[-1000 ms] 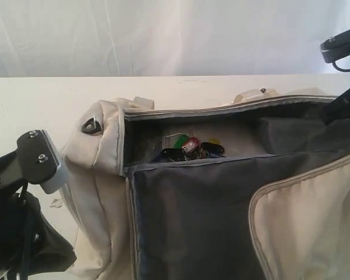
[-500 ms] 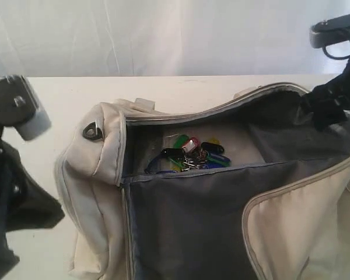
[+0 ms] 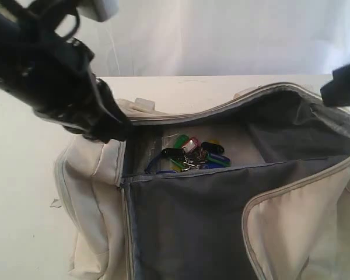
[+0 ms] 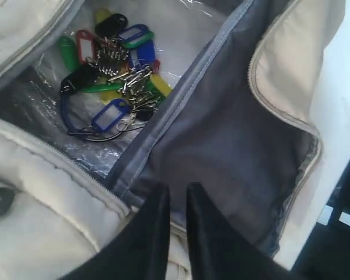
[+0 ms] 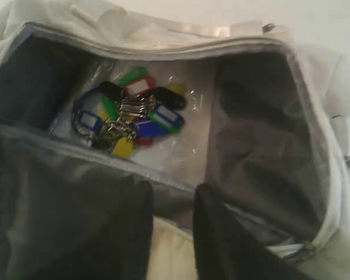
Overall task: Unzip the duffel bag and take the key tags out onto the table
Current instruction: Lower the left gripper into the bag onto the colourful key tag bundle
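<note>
Left wrist view: key tags (image 4: 114,76) near end effector (image 4: 176,191).

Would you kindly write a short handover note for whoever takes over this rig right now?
Left claw narrowly open, empty, above the bag's edge.
Right claw open, empty, above the opening.
Duffel bag lies unzipped on the table, flap folded down.
Key tags lie inside on its floor.
Done: unzipping.
Left: grasp the tags and set them on the table.
</note>
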Controlling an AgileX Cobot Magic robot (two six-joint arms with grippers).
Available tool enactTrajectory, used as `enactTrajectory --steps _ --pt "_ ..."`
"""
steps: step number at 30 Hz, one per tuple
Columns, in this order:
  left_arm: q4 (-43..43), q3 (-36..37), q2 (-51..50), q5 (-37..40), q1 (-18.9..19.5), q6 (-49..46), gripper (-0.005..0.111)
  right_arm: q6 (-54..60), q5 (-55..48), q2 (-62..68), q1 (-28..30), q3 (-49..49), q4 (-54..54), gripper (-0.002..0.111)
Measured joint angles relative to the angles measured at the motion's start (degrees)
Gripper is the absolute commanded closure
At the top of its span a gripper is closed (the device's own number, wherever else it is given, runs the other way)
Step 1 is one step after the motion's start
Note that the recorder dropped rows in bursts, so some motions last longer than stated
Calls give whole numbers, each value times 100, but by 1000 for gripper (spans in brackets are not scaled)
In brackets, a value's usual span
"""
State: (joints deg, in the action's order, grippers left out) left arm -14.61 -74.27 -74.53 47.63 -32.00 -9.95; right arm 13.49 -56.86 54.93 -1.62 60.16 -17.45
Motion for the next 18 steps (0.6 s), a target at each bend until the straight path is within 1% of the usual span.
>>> enactTrajectory --steps 3,6,12,18 --pt "-65 -229 -585 0 0 -75 90 327 78 -245 0 -504 -284 102" --pt "-65 -415 -1085 -41 -24 -200 90 573 287 -396 0 -978 -519 106" --pt "-23 -796 -1953 -655 -204 -470 89 851 673 -435 -201 -1514 -677 106" --pt "370 -1154 -2744 -1118 -214 -512 89 921 881 -439 -404 -1640 -730 106"
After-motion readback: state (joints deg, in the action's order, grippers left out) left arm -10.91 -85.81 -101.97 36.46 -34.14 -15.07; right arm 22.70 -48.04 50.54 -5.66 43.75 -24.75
